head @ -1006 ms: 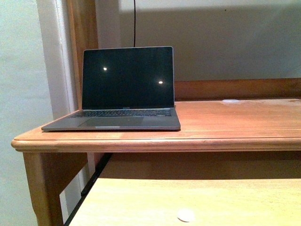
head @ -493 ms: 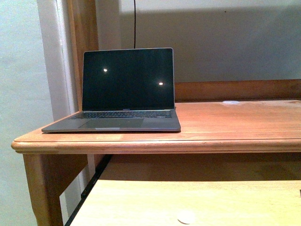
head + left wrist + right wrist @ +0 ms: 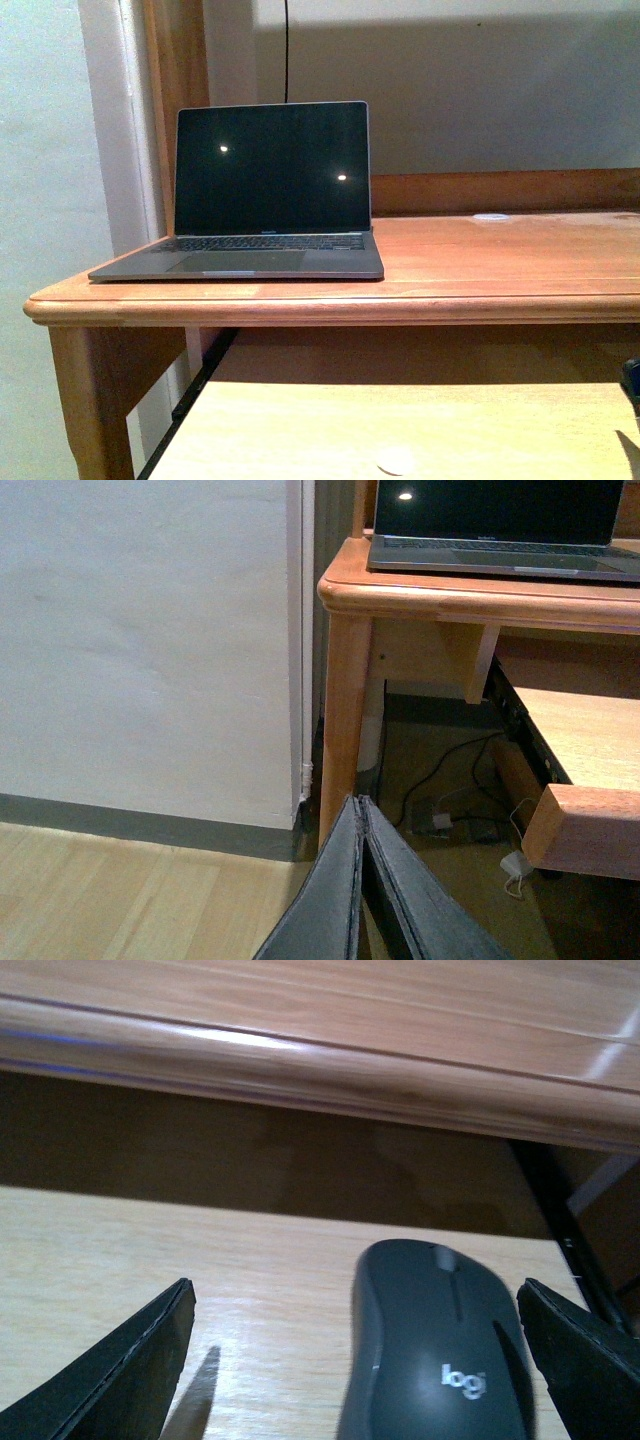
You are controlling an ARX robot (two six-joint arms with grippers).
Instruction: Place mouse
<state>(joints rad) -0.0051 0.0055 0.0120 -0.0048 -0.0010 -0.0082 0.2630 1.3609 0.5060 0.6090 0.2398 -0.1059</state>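
Note:
The mouse (image 3: 435,1350), dark grey with a smooth domed top and a white logo, lies on the pale wood pull-out shelf (image 3: 150,1250) under the desk's rounded front edge (image 3: 300,1060). My right gripper (image 3: 355,1290) is open around it, one finger close beside the mouse and the other well apart; neither finger touches it. In the front view the mouse is out of view, and only a dark bit of the right gripper (image 3: 632,380) shows at the right edge. My left gripper (image 3: 358,805) is shut on nothing, hanging low near the desk leg (image 3: 345,710).
An open laptop (image 3: 270,190) with a dark screen stands on the left of the wooden desk (image 3: 480,260). A small white disc (image 3: 396,459) lies on the pull-out shelf (image 3: 300,420), another disc (image 3: 490,215) at the desk's back. Cables (image 3: 450,800) lie on the floor under the desk.
A dark part of the right gripper has come into the front view at the right edge, above the pull-out shelf. The laptop and discs have not moved.

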